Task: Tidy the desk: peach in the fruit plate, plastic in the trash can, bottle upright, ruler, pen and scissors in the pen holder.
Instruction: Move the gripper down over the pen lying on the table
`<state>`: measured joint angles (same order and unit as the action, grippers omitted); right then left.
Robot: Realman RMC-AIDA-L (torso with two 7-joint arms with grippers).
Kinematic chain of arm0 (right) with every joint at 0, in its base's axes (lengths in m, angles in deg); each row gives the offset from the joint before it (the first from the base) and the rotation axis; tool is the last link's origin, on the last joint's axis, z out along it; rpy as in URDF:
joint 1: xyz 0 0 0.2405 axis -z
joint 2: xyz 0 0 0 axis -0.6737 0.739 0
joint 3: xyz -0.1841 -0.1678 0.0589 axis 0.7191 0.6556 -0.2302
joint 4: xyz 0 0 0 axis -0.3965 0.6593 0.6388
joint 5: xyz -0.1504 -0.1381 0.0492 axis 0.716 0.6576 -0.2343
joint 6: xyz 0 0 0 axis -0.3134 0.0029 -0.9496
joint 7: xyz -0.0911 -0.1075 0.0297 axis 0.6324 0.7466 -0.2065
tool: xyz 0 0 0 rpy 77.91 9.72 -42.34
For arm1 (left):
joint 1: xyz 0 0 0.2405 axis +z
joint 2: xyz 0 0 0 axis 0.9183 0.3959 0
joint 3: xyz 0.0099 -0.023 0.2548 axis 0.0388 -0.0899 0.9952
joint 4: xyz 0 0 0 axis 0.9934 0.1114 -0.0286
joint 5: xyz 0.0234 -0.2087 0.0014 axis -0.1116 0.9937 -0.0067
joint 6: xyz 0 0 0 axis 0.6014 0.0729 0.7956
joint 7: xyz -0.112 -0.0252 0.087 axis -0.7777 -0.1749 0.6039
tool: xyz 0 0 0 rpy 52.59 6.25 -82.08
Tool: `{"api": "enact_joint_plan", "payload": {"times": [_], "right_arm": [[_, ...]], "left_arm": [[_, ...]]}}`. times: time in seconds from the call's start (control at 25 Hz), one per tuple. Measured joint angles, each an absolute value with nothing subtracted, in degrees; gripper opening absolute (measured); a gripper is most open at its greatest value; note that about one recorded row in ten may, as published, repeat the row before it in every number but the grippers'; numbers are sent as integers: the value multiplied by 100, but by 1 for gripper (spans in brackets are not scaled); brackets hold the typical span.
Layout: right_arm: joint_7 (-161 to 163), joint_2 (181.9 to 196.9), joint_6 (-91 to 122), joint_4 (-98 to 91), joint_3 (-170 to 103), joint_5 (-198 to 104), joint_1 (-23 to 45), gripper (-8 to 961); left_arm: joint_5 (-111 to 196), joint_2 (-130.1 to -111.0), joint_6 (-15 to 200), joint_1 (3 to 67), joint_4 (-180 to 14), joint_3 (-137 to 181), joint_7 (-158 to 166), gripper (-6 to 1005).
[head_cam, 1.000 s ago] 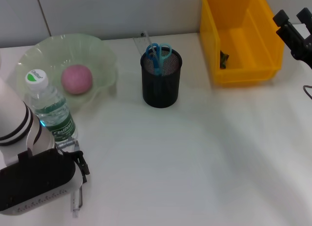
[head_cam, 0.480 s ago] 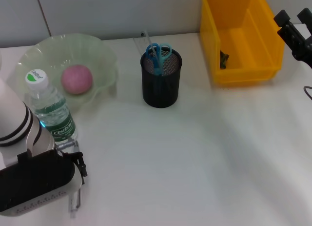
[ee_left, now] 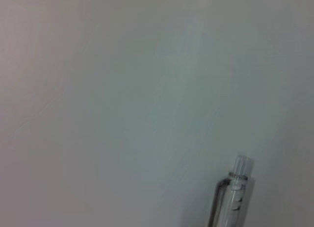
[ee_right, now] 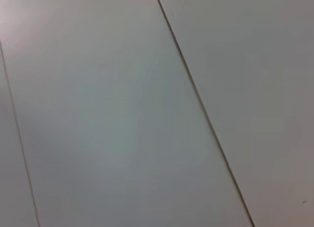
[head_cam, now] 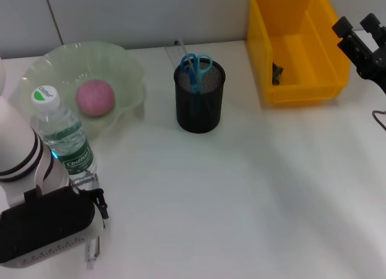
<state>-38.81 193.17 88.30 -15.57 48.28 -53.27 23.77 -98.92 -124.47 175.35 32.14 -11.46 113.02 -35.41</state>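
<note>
The white desk (head_cam: 241, 194) runs back to a pale panelled wall (head_cam: 151, 17), with the peach (head_cam: 94, 97) in the green fruit plate (head_cam: 123, 62), the bottle (head_cam: 60, 137) upright beside it, and scissors (head_cam: 196, 65) in the black mesh pen holder (head_cam: 199, 107). The yellow bin (head_cam: 301, 89) stands far right. The left gripper (head_cam: 90, 246) sits low at the near left edge over a clear pen (ee_left: 230, 197); I cannot tell how its fingers stand, while the right gripper (head_cam: 362, 35) hangs spread apart beside the bin.

A: Where does the head camera look?
B: Down over the table (head_cam: 241, 200).
A: And the wrists?
B: Left sits close above the pen (ee_left: 229, 200); right faces bare panels.
</note>
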Motion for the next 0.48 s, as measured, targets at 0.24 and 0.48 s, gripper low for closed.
{"api": "enact_joint_plan", "payload": {"times": [0.24,0.48], "right_arm": [[-3895,19314,8888,-1561,4818,-5323,2427,825],[-3939,19297,9011,-1544,4822,-5320,2502,826]], "left_arm": [[-9890,-12457,17506,3187,-1154,11339,-3544,390],[-9891,-12463,17496,3152,-1155,11379,-3553,390]]}}
